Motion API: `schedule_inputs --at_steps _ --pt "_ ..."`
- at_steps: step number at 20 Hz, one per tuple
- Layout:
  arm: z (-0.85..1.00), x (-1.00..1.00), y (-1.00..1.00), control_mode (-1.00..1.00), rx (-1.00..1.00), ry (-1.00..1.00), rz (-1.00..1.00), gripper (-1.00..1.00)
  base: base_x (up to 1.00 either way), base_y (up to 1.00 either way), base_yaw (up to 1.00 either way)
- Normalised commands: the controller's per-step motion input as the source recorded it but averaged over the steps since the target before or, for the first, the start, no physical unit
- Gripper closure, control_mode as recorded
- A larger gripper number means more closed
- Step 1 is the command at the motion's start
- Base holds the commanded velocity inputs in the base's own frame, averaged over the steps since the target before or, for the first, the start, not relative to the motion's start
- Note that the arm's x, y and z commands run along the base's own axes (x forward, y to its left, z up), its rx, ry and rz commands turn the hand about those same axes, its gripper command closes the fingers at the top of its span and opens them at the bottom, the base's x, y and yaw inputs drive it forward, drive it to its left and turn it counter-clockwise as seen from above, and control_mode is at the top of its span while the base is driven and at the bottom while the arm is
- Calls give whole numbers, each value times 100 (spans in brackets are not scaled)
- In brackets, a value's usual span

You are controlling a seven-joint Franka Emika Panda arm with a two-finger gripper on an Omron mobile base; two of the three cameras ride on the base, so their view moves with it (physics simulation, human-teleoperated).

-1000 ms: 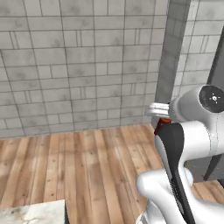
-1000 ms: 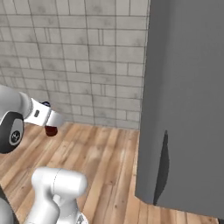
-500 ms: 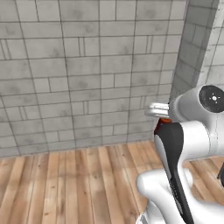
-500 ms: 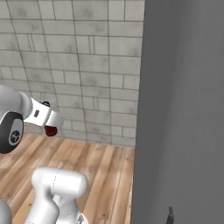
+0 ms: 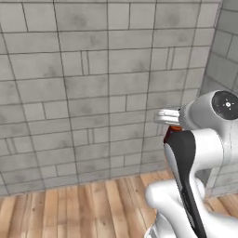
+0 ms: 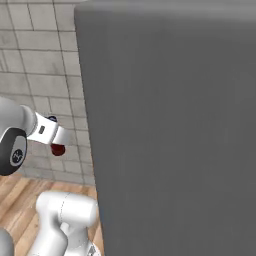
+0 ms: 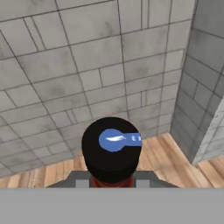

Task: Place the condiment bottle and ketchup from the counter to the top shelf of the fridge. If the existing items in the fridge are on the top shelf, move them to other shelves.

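Ketchup [image 7: 111, 151], a dark red bottle with a black cap and a blue label, was seen clamped between the jaws of the gripper [image 7: 112, 181], cap pointing up, across the hand. From the right base view the bottle's red body [image 6: 58, 149] was seen hanging just under the hand. It was judged light and rigid, of smooth plastic likely to slip or swing if taken near the cap, so a hold around the mid-body, rather than up near the cap as appeared to be the case, was thought soundest. The fridge [image 6: 175, 125] stood close beside the hand, its grey side filling the space next to it. Compared with a second earlier, both base views had swung: the wall loomed nearer, less wooden floor [image 5: 69, 209] was shown, and the fridge stood much larger, while the arm's pose and grip looked unchanged.
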Motion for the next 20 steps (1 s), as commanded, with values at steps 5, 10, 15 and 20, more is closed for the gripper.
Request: schedule_inputs --at_steps 5,10,15,20 --pt "0 0 0 100 0 0 0 100 68 0 -65" --pt "0 0 0 100 0 0 0 100 51 0 -72" --pt "0 0 0 100 0 0 0 100 55 0 -70" --pt "0 0 0 100 0 0 0 100 47 0 -73"
